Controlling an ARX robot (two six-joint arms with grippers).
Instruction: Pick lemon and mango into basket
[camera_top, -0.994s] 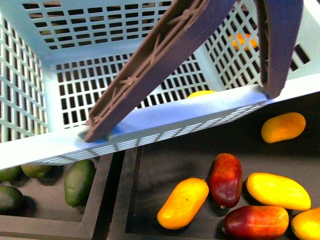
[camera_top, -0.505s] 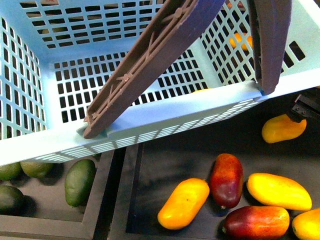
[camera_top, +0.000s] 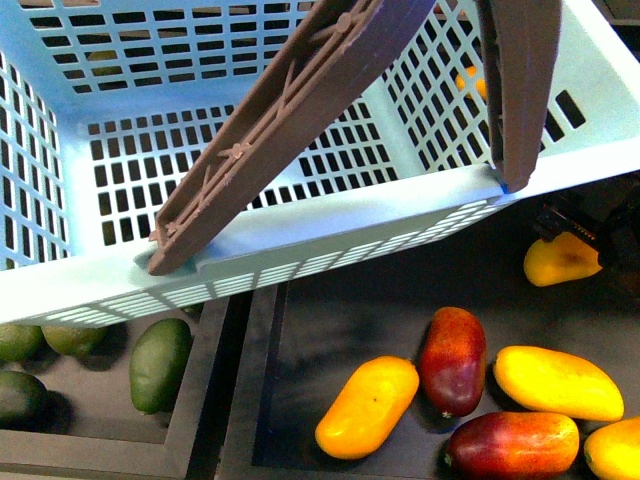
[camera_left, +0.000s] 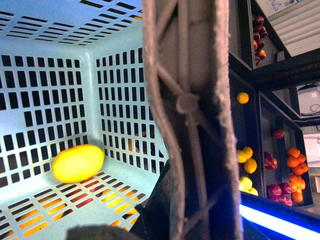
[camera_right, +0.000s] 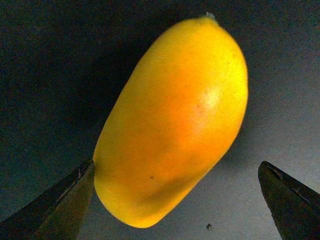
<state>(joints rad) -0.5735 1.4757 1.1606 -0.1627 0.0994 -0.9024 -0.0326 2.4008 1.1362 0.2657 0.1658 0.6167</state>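
The turquoise basket (camera_top: 300, 235) hangs tilted across the top of the front view, its brown handles (camera_top: 270, 130) raised. My left gripper (camera_left: 170, 215) is shut on a basket handle (camera_left: 187, 115), which fills the left wrist view. The lemon (camera_left: 78, 163) lies on the basket floor in a corner. My right gripper (camera_top: 585, 228) is open at the right edge, just over a yellow-orange mango (camera_top: 560, 262). In the right wrist view that mango (camera_right: 172, 120) lies on the dark tray between the two spread fingertips (camera_right: 65, 200), one of them close beside it.
More yellow-orange mangoes (camera_top: 366, 407) and dark red mangoes (camera_top: 452, 360) lie in the black tray (camera_top: 320, 330) below the basket. Green oval fruits (camera_top: 158, 363) fill the tray to the left. Shelves of oranges and red fruit (camera_left: 292, 160) show past the handle.
The basket has shifted a little up and to the left. My right gripper has come in from the right edge and now hangs over the far-right mango.
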